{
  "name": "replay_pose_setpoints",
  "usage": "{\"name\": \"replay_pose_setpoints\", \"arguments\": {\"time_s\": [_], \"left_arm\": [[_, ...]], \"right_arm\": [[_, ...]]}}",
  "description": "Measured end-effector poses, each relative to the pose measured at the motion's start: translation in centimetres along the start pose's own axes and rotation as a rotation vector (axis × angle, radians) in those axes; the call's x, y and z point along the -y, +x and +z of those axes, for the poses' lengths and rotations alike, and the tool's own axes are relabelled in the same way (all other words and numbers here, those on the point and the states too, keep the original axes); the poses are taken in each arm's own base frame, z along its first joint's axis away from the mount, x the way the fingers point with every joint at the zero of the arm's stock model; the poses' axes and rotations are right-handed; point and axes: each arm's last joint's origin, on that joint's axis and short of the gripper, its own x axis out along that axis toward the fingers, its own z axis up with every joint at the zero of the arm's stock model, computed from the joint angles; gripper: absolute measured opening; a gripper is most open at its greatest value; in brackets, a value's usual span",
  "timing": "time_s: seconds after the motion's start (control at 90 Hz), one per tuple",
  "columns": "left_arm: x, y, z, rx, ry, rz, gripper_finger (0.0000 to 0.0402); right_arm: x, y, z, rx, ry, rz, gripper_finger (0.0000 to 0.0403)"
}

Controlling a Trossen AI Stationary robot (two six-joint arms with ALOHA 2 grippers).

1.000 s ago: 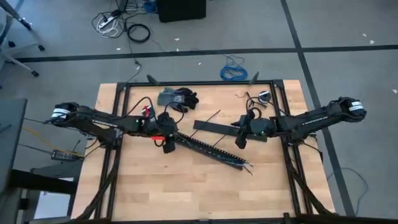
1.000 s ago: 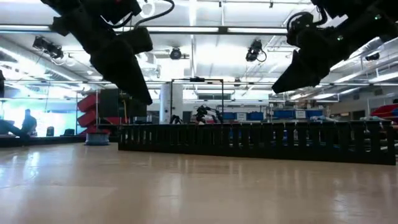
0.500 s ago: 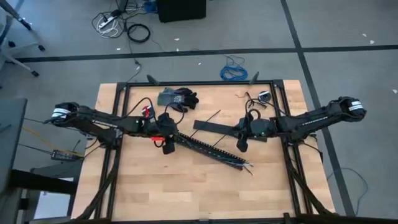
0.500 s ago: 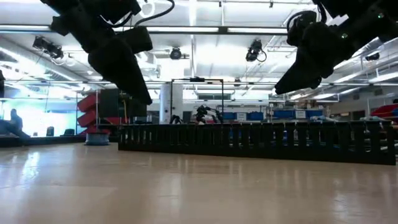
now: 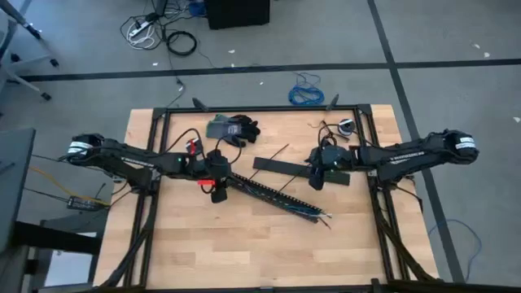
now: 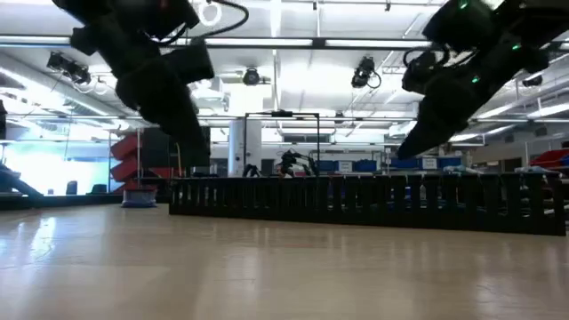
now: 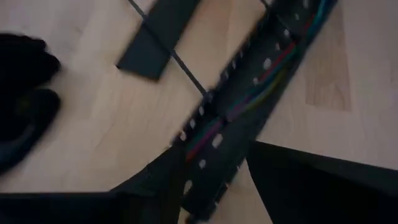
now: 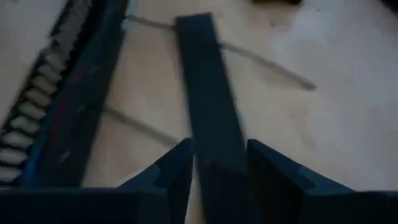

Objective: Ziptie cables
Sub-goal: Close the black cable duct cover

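- Across the wooden counter (image 5: 244, 244), laid slantwise from the left hand (image 5: 216, 185) down toward the near right: a long black slotted channel (image 5: 269, 195), with the thin coloured cables (image 7: 261, 93) running lengthwise inside it and poking out at its far end (image 5: 321, 216).
- Beside it, toward the right arm: a flat black strip (image 5: 285, 168), long axis roughly in line with the right hand (image 5: 316, 179).
- Poised over the channel's upper end: left hand, fingers spread to either side of the channel, nearer to the cables than its partner.
- Straddling the flat strip: right hand, fingers (image 8: 171, 171) parted around it, not pinching.
- Lying loose between strip and channel: thin black ties (image 8: 267, 62).
- Parked at the counter's far edge, clear of the work: dark gloves (image 5: 234, 127); nothing seen blocking either approach.
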Motion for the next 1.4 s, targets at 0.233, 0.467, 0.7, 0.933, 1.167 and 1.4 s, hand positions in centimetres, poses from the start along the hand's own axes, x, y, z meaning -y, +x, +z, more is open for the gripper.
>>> {"name": "replay_pose_setpoints", "arguments": {"time_s": [0.233,0.467,0.7,0.933,1.167,1.4], "left_arm": [[0.0,0.3,-0.7,-0.017,0.032,-0.014,0.0163],[0.2,1.2,-0.9,-0.033,0.075,-0.045,0.0163],[0.6,3.5,-0.8,-0.017,0.082,-0.066,0.0163],[0.6,4.8,-1.6,-0.07,0.109,-0.048,0.0162],[0.8,4.7,-1.1,-0.061,0.067,-0.065,0.0107],[1.1,4.6,-0.8,-0.057,0.052,-0.132,0.0022]], "right_arm": [[2.7,0.9,1.1,0.069,-0.001,0.022,0.0158],[3.8,0.9,1.4,0.087,-0.009,0.045,0.0159],[4.3,0.9,1.6,0.108,-0.002,0.024,0.0159],[4.2,0.8,2.3,0.147,-0.001,0.061,0.016],[3.9,0.7,2.6,0.149,0.069,0.175,0.0159],[3.8,0.5,3.3,0.214,0.101,0.224,0.0158]]}}
